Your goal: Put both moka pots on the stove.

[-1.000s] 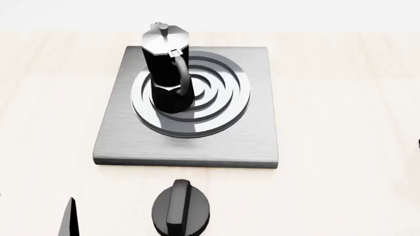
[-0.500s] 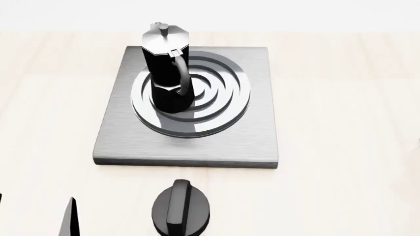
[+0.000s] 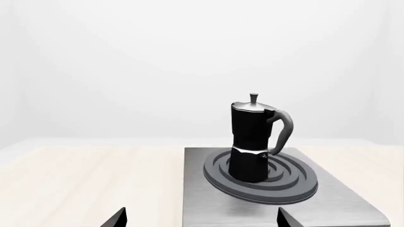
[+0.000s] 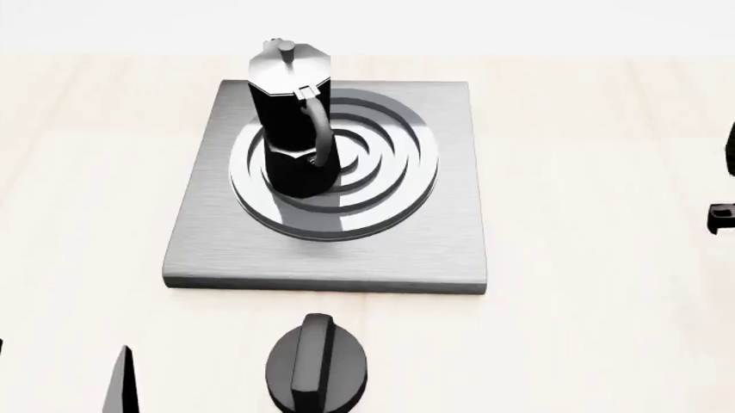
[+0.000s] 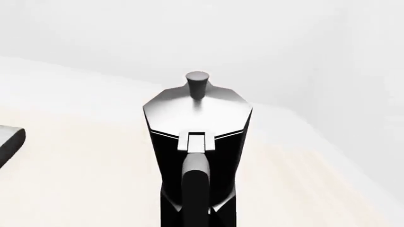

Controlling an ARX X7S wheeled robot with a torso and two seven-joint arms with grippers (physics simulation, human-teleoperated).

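One moka pot stands upright on the ringed burner of the grey stove, with its handle facing me; it also shows as the moka pot in the left wrist view. My left gripper is open and empty, low before the stove, its finger at the bottom left. The other moka pot fills the right wrist view. Its handle runs down into my right gripper, whose fingers are drawn in and lost against the black body. Black pieces show at the right edge.
A squat round black knob lies on the pale wooden table just in front of the stove. A corner of the stove shows in the right wrist view. A plain white wall lies beyond the table.
Black pieces have come into the head view at the right edge, higher than the speck seen a second ago. The pot on the stove, the knob and the left finger have not moved.
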